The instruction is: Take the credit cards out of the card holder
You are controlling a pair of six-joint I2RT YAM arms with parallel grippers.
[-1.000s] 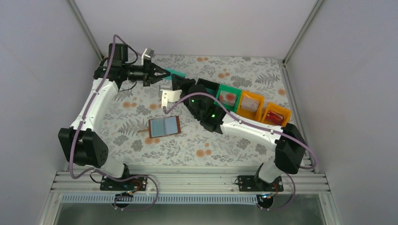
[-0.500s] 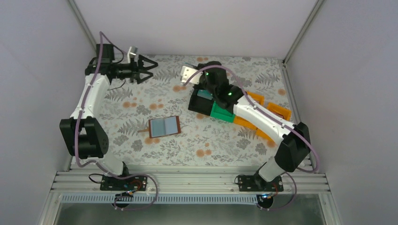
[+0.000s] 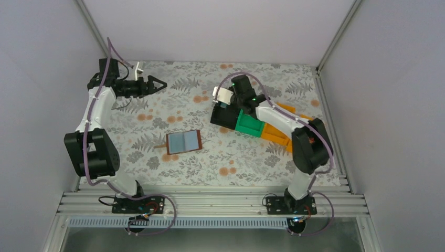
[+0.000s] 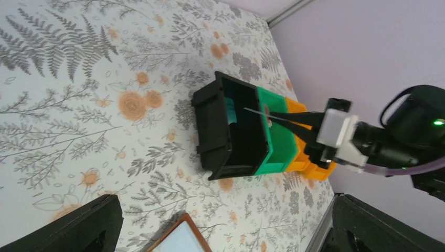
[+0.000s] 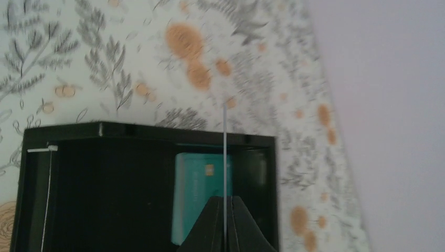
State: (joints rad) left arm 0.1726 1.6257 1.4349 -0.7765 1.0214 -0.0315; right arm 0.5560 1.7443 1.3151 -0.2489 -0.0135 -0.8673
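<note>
Your right claw (image 5: 224,202) pinches thin card (image 5: 224,152) edge-on above black bin (image 5: 147,130), likely for dropping beside teal card (image 5: 197,194). Your left claw (image 3: 161,84) wide open, empty, clear of wallet (image 3: 183,142).

The card holder (image 3: 183,142) is lying open and flat, brown-edged and pale blue-grey inside, well apart from the black bin (image 3: 219,118), to its near-left. 1 teal credit card (image 5: 197,197) is resting inside that bin. 1 thin card (image 5: 224,152) is hanging edge-on above it, pinched in the right end effector (image 5: 224,203).
</note>
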